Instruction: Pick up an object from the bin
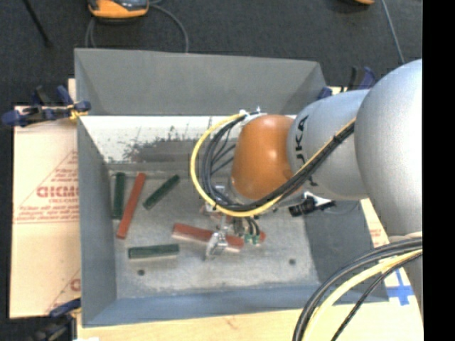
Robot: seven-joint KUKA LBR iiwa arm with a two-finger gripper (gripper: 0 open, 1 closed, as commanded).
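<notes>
Gripper: the gripper was low over the middle of the bin floor, slightly toward the near side, under the arm's orange cover and its looped cables.
Jaws: whether they stood apart or together could not be told, since the wrist hid much of them.
Thing at the gripper: a red bar, flat, short and straight-edged, lay on the floor mostly left of the gripper. It was tilted a little, and it ran on under the gripper's tip, its right end showing beyond.
Hold: the view did not show whether the bar was gripped.
Right of the gripper: small red and green pieces lay close beside it, partly hidden, their shape unclear.
Near left: a dark green bar lay flat, apart from the red bar.
Far left: a long red stick lay slanted beside a dark green stick. Another green stick lay tilted to their right.
In the way: the cover and cables blocked the view of the floor behind the gripper.
</notes>
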